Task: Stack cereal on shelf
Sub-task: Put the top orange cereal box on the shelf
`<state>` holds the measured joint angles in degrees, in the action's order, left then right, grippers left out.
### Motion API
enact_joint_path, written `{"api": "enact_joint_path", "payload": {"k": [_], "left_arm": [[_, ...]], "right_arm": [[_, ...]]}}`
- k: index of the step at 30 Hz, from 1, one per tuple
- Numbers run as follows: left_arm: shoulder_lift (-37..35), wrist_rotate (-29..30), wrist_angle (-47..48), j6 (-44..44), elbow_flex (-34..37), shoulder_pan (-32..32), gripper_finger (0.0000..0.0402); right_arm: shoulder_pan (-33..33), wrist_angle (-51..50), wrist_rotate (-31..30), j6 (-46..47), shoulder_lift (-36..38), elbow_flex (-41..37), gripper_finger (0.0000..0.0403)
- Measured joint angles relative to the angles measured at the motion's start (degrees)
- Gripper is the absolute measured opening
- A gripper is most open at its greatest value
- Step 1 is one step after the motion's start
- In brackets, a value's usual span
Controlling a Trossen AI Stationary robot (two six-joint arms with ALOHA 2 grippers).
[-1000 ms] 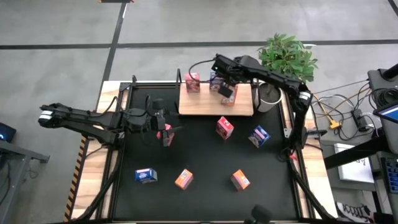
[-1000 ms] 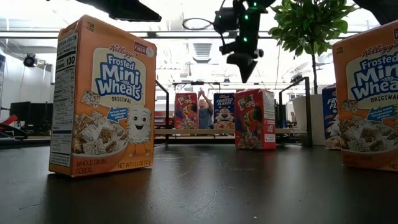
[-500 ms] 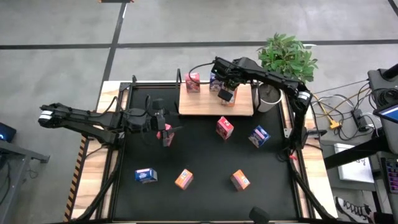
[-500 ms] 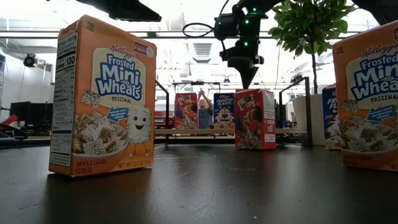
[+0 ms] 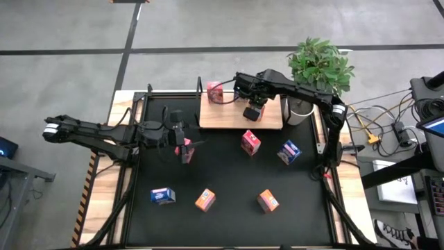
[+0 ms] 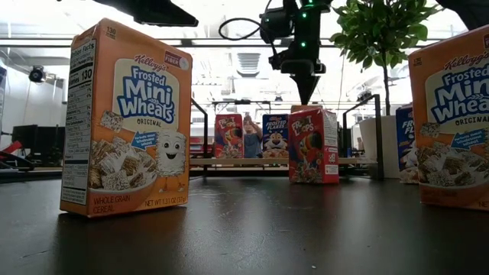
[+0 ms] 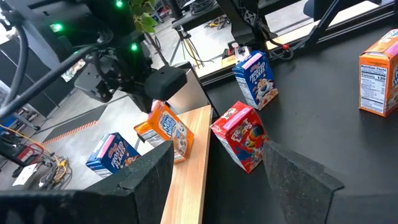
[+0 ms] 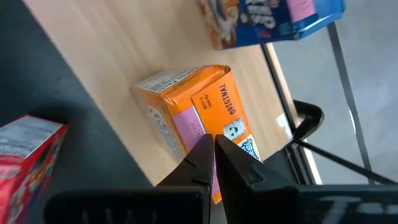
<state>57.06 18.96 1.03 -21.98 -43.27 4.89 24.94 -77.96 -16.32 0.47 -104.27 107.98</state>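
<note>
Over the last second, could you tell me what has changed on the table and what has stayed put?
The right gripper, shut and holding nothing, drifted slightly toward the front of the shelf, above the orange cereal box. That box did not move. The left gripper stayed open by the red box on the black table, and the other cereal boxes stayed where they were.

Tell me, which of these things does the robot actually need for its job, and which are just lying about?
Part of the job:
- small cereal boxes, such as the orange box and red box on the shelf
- right pincer, shut above the orange box
- left pincer, open, table's left side

Lying about:
- potted plant
- cables
</note>
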Motion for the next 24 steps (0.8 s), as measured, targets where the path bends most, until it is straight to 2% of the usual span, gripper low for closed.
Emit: {"api": "enact_joint_path", "payload": {"k": [12, 16, 24], "left_arm": [[0.00, 0.00, -0.01, 0.00, 0.00, 0.00, 0.0230], [0.00, 0.00, -0.03, 0.00, 0.00, 0.00, 0.0230], [0.00, -0.02, -0.01, 0.00, 0.00, 0.00, 0.0230]], "right_arm": [[-2.91, -1.28, -0.08, 2.67, 0.78, 0.13, 0.0009], [-3.08, -1.13, -0.20, 3.54, 0.87, 2.35, 0.0009], [-4.59, 11.14, 1.51, 0.17, 0.33, 3.56, 0.0009]]}}
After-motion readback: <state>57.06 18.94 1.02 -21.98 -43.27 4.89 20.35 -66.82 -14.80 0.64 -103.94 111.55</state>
